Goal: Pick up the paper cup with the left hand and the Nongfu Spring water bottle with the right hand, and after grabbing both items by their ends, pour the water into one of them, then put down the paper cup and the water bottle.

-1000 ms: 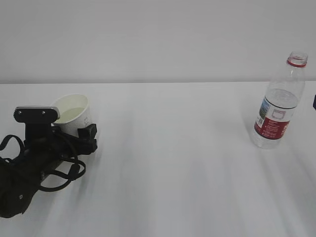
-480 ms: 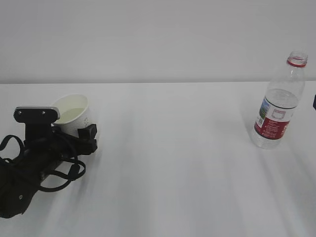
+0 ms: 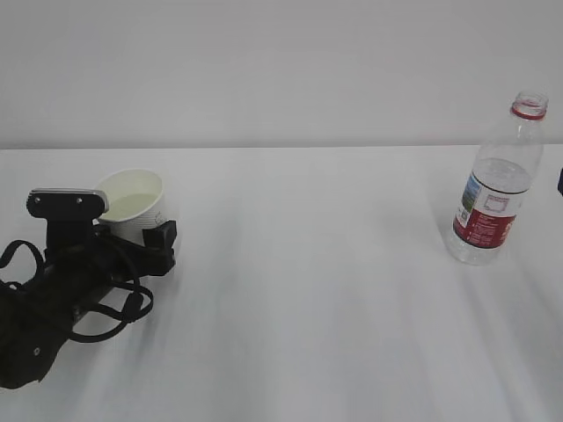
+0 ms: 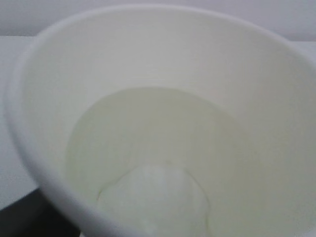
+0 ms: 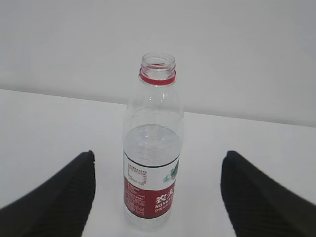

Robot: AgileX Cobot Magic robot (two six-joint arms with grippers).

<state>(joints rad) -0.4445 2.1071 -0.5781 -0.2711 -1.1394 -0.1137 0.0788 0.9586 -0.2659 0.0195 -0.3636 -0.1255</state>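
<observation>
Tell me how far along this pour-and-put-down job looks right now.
Pouring looks done: the paper cup holds water. The water bottle stands upright on the table, and the right gripper has open jaws clear of it. The left gripper sits at the cup; whether it is released is unclear. Left: backing both arms away.

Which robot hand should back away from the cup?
The left hand. It sits right at the paper cup, which stands on the table. The right hand is over by the bottle.

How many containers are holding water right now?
2: the paper cup at the table's left, beside the left gripper, and the Nongfu Spring water bottle standing uncapped at far right.
</observation>
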